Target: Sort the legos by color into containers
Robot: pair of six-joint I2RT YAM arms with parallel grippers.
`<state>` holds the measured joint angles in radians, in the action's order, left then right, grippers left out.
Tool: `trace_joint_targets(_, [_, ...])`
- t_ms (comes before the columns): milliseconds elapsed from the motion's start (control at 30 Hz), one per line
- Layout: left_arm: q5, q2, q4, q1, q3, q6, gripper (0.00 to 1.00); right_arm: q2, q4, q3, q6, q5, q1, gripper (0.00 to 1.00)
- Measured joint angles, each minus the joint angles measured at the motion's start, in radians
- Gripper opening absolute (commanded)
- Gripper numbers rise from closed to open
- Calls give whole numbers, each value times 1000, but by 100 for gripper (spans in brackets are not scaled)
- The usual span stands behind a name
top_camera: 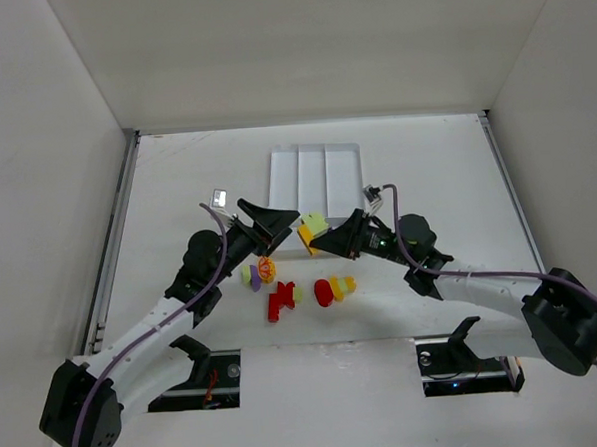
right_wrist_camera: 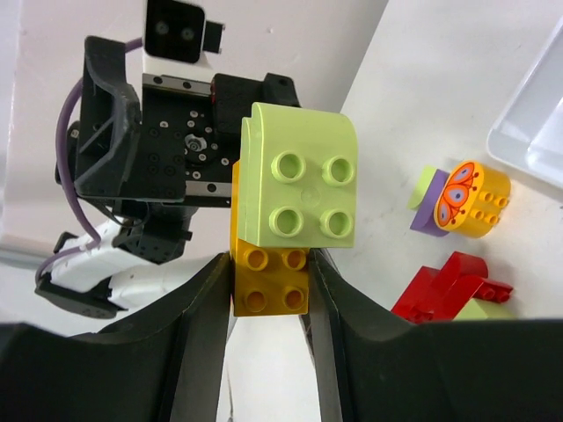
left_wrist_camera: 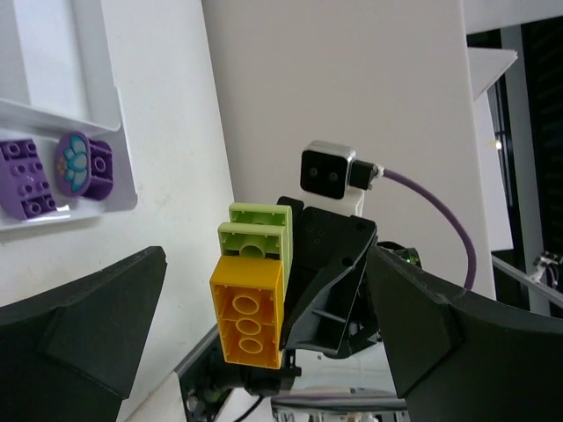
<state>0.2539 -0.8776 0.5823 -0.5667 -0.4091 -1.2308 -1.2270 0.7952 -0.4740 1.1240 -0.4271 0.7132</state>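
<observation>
My right gripper (right_wrist_camera: pixel 271 308) (top_camera: pixel 321 241) is shut on a yellow-orange brick (right_wrist_camera: pixel 271 283) with a light green brick (right_wrist_camera: pixel 299 176) stuck on top of it. The pair hangs above the table just in front of the white tray (top_camera: pixel 286 174). My left gripper (left_wrist_camera: pixel 264 330) (top_camera: pixel 282 231) faces it, open. Its fingers (left_wrist_camera: pixel 88 325) stand wide on either side of the same yellow-orange brick (left_wrist_camera: pixel 251 312) and green brick (left_wrist_camera: pixel 259 233) without touching them. Two purple bricks (left_wrist_camera: pixel 26 176) lie in a compartment of the tray (left_wrist_camera: pixel 114 114).
Loose legos lie on the table below the grippers: a red brick (top_camera: pixel 280 302), a red round piece (top_camera: pixel 324 291), a yellow one (top_camera: pixel 342 284), a purple and green pair (top_camera: pixel 251 277) and a printed orange piece (top_camera: pixel 267 270). White walls enclose the table.
</observation>
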Motion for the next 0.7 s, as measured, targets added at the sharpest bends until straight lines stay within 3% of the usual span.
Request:
trace_joint_targets(67, [-18, 7, 0, 7, 4, 9, 86, 0, -1, 0, 0, 0, -10, 40])
trace_joint_targets(167, [-37, 7, 0, -3, 10, 25, 79, 1, -1, 0, 3, 0, -22, 40])
trace_joint_targets(367, [-69, -25, 19, -67, 21, 56, 78, -1, -1, 0, 11, 0, -27, 40])
trace_joint_targets(700, [-154, -63, 35, -138, 23, 132, 65, -24, 2, 0, 37, -1, -27, 40])
